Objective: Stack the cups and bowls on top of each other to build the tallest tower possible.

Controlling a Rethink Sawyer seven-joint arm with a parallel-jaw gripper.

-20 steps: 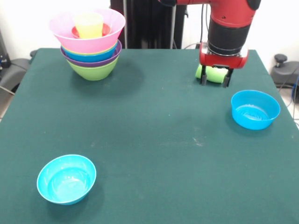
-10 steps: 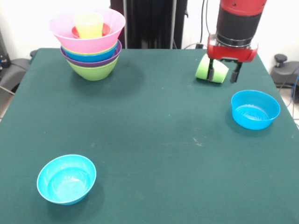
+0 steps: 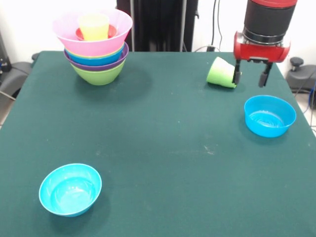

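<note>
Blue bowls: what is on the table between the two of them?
Nothing: the front view shows only bare green tablecloth between the cyan plastic bowl and the blue plastic bowl.

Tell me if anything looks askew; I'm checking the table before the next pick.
The green cup lies tipped on its side near the table's far right, not upright. The gripper hangs open just beside it, holding nothing. The tower and loose bowls look fine.
</note>
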